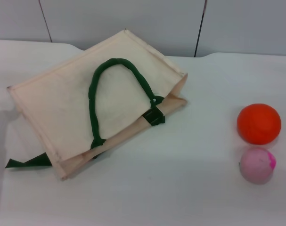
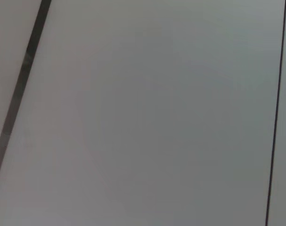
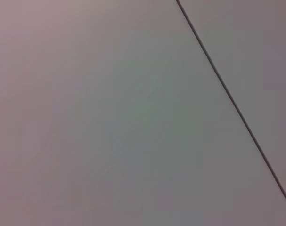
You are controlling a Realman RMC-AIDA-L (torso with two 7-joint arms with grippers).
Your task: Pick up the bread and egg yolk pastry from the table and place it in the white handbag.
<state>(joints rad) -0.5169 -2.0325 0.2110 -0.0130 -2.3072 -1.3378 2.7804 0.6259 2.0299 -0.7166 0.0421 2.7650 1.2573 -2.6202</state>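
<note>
A: Starting from the claws: can we see either one?

B: No. Neither the left gripper nor the right gripper shows in any view, so we cannot tell whether their fingers are apart or together. Both wrist cameras face only a pale panelled wall (image 2: 147, 113) crossed by thin dark seams.

A: Then we count what lies on the table (image 1: 180, 188).

B: One white handbag (image 1: 62, 103), one orange ball (image 1: 258, 123) and one pink ball (image 1: 257, 165). That makes three things. We see no striped bread and no beige egg yolk pastry on the open tabletop.

A: Where is the bag, and which way does it run?

B: It lies flat at about nine to ten o'clock of the head view. Its long axis runs from roughly eight o'clock up to two o'clock, with the open mouth along the edge facing four to five o'clock. One dark green handle (image 1: 115, 92) loops over the upper face, and a green tab (image 1: 27, 162) sticks out at the seven o'clock corner.

A: Anything inside it?

B: We cannot tell; the mouth lies nearly closed and the cloth hides the interior.

A: And the balls?

B: They sit at three to four o'clock, well apart from the bag. The pink ball is just beside the orange one, on its six o'clock side.
</note>
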